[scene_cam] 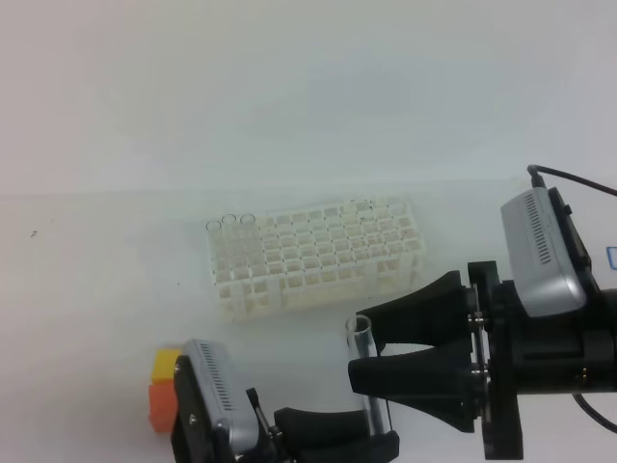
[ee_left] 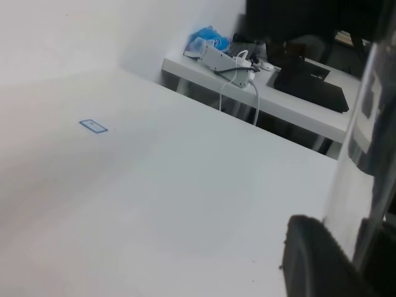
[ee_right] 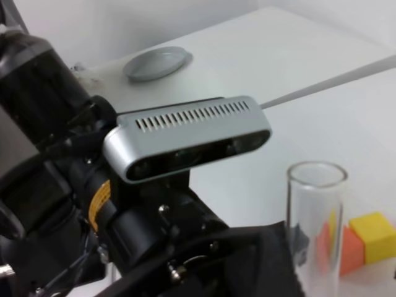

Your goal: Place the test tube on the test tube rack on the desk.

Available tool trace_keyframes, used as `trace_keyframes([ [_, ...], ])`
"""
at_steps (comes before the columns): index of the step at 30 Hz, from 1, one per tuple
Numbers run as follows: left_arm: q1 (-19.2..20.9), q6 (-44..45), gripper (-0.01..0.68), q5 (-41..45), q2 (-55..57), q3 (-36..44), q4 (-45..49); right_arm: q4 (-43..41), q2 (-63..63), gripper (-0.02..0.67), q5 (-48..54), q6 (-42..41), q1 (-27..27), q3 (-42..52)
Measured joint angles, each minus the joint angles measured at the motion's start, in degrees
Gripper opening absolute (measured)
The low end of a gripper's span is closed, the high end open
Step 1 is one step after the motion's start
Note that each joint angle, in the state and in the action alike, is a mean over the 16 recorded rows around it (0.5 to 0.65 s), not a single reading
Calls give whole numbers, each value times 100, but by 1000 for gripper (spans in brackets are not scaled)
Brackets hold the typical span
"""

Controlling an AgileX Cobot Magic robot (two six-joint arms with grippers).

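Left claw [scene_cam: 371,434] grips the upright test tube [scene_cam: 367,378] low near the worktop's [scene_cam: 96,289] front edge; right claw [scene_cam: 371,352], spread wide around its top, should close squarely before carrying it to the rack [scene_cam: 313,256].

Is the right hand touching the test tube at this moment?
Cannot tell. In the exterior high view the right hand straddles the test tube with spread fingers, but no view plainly shows contact or gap.

The left gripper [scene_cam: 381,424] reaches rightward along the bottom edge, jaws narrow, facing the right gripper [scene_cam: 362,359], whose jaws gape wide.
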Motion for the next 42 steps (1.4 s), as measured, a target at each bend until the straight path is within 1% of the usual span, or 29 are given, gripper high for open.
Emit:
trace_keyframes([
  [3, 0, -27, 106, 61, 0, 0, 23, 0, 24, 376, 34, -1, 0, 0],
  [5, 0, -56, 106, 101, 0, 0, 33, 0, 41, 355, 69, 0, 0, 0],
  [7, 0, -97, 106, 144, 0, 0, 34, -1, 58, 323, 112, -7, 0, 0],
  [11, 0, -183, 77, 214, 0, 1, 14, -4, 90, 258, 206, -34, 0, 0],
  [14, 0, -238, 71, 240, 0, 3, -38, -6, 102, 209, 246, -56, 0, -1],
  [17, 0, -347, 72, 268, 0, 5, -117, -1, 108, 165, 254, -75, 0, -3],
  [20, 0, -583, 90, 296, 0, 6, -236, 22, 114, 135, 231, -78, 0, -6],
  [23, 0, -872, 126, 316, 0, 8, -371, 61, 120, 130, 197, -76, 0, -13],
  [27, 0, -1294, 239, 312, 0, 10, -506, 114, 125, 129, 158, -56, 0, -23],
  [31, 0, -1717, 337, 256, 0, 34, -556, 142, 87, 129, 120, -38, -6, -38],
  [34, 0, -1933, 392, 197, 0, 85, -567, 138, 4, 129, 88, -35, -38, -87],
  [35, 0, -1972, 396, 176, 0, 108, -564, 132, -37, 128, 68, -37, -55, -114],
  [36, 0, -1998, 392, 156, 0, 132, -558, 124, -86, 128, 41, -40, -75, -144],
  [38, 0, -2003, 362, 113, 0, 181, -548, 102, -203, 128, -56, -45, -120, -214],
  [42, 0, -1823, 264, 7, 0, 279, -527, 57, -499, 128, -405, -53, -224, -367],
])
